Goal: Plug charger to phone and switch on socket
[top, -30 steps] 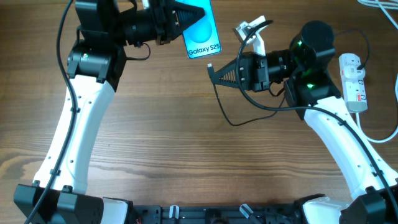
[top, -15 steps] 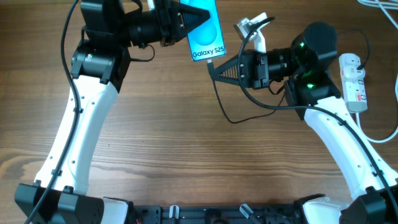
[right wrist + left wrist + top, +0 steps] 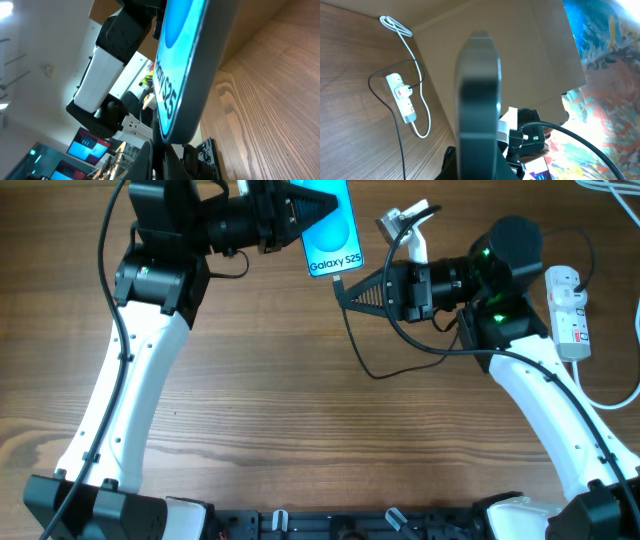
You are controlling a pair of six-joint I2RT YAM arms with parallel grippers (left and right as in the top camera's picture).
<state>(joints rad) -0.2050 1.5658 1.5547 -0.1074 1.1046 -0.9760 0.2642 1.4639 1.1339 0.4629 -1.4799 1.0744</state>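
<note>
Right gripper (image 3: 343, 292), pinching the charger (image 3: 362, 362) by its connector, sits just below the phone (image 3: 333, 230). For you, the phone lies at 12 o'clock, long axis 12 to 6, clamped in the left gripper (image 3: 308, 208). At 3 o'clock, well apart, lies the socket (image 3: 567, 310).
</note>
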